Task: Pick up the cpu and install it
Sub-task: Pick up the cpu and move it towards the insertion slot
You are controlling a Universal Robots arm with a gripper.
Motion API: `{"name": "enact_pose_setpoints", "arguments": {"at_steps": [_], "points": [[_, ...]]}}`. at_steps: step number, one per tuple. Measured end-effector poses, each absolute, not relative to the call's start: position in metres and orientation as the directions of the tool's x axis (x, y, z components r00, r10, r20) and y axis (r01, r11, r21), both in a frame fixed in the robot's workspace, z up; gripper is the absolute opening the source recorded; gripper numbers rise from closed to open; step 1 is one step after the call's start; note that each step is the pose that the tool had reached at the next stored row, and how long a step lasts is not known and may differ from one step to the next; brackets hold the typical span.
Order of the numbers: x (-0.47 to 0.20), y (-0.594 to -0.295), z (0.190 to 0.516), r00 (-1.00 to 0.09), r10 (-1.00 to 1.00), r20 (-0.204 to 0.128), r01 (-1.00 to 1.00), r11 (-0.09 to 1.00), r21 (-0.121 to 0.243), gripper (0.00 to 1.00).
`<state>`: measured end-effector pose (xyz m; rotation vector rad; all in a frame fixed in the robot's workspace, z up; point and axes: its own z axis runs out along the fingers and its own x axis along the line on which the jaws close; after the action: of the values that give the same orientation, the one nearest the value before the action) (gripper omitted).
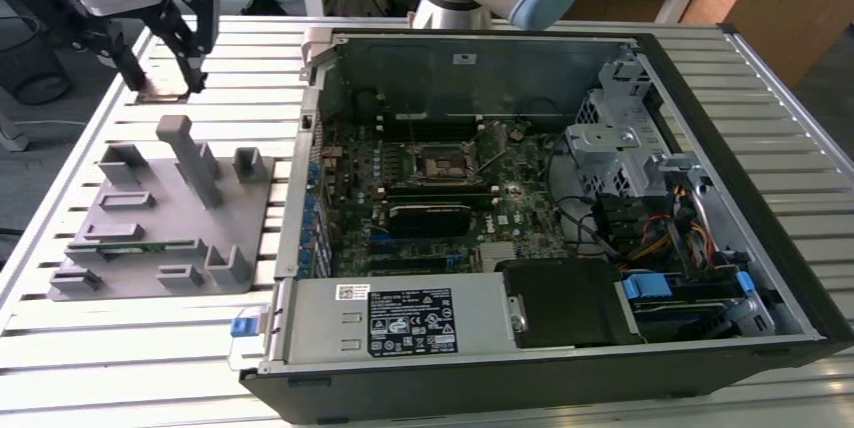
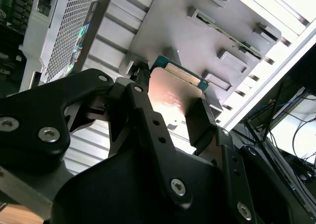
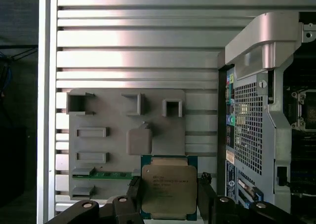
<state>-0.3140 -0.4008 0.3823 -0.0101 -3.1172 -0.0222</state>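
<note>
Grasping cpu [image 3: 168, 187] by two opposite edges with gripper [image 3: 169, 197], metal top facing first wrist view. Hovering over table [image 1: 147, 348] near grey holder [image 1: 254, 173], well apart from socket [image 1: 434, 165]. Judged: carry level, squeeze light; thin edges slip-prone.

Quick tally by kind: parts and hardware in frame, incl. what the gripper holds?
cpu, gripped in the gripper: 1
green memory stick, in the fixture: 1
grey fixture plate: 1
open computer case: 1
Total: 4
</note>
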Motion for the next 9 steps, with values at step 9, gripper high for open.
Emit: {"name": "enact_pose_setpoints", "arguments": {"at_steps": [9], "points": [[-0.286, -0.401, 0.382, -1.000, 0.006, 0.024, 0.007, 1.000, 0.014, 0.54]]}}
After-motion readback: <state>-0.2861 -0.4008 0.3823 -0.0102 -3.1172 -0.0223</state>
